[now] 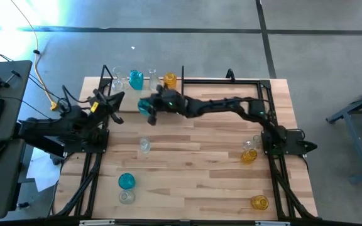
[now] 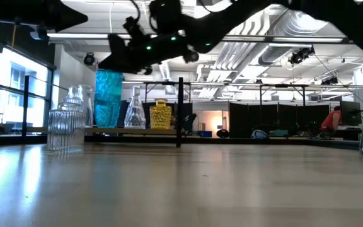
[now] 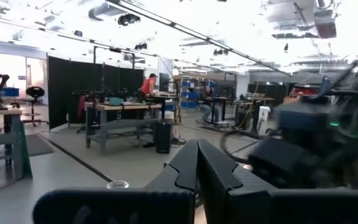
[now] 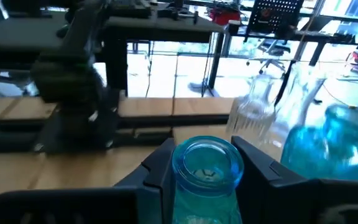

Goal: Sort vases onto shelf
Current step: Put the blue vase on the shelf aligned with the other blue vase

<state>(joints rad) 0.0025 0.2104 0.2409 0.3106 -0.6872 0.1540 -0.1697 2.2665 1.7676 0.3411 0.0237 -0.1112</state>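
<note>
— Surface (image 1: 193, 176) of pale wood first, as largest thing. Then?

— Then right arm (image 1: 225, 103), stretched across from right side toward far left part of surface. Right jaws clamped on neck of teal vase (image 4: 207, 168), one jaw on each side of rim. Held upright just in front of shelf, not on it.

— And left arm (image 1: 74, 122)?

— Parked at left edge, reaching a little inward. Left jaws pressed together, holding nothing.

— Where exactly shelf?

— Along far edge of surface, toward left: light plank (image 2: 137, 130) with black end posts. Four vases on it in a row: clear shelf vase (image 1: 117, 80), teal shelf vase (image 1: 136, 80), second clear shelf vase (image 1: 151, 78), amber shelf vase (image 1: 170, 80) nearest to right post.

— Anything loose on surface?

— Yes, six. Lone clear vase (image 1: 144, 145) near middle. Near front left, front teal vase (image 1: 126, 181) with front clear vase (image 1: 126, 196) just beside it. On right side, amber vase (image 1: 249, 156) touching or almost touching small clear vase (image 1: 253, 143), close to base of right arm. Last amber vase (image 1: 259, 202) alone at front right corner.
</note>
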